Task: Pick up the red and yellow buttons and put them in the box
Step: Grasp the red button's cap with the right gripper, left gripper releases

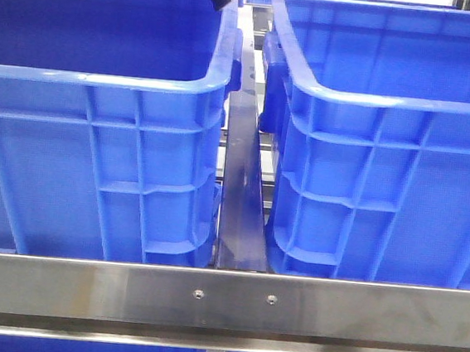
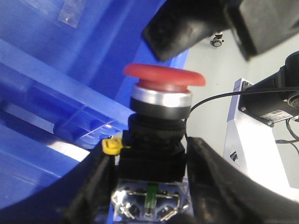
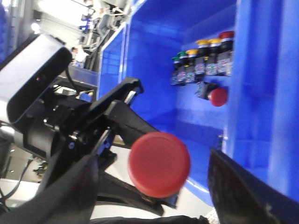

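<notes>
Gripping a red button (image 2: pixel 163 77) by its black body, the left gripper (image 2: pixel 152 186) sits beside the box (image 2: pixel 56 93); right claw is open.

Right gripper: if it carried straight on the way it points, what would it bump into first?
Probably the red button, held up by the left gripper; how far off is unclear.

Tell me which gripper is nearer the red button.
Left. The left gripper clamps the red button by its body; the right gripper is open, fingers either side of the cap, not gripping.
</notes>
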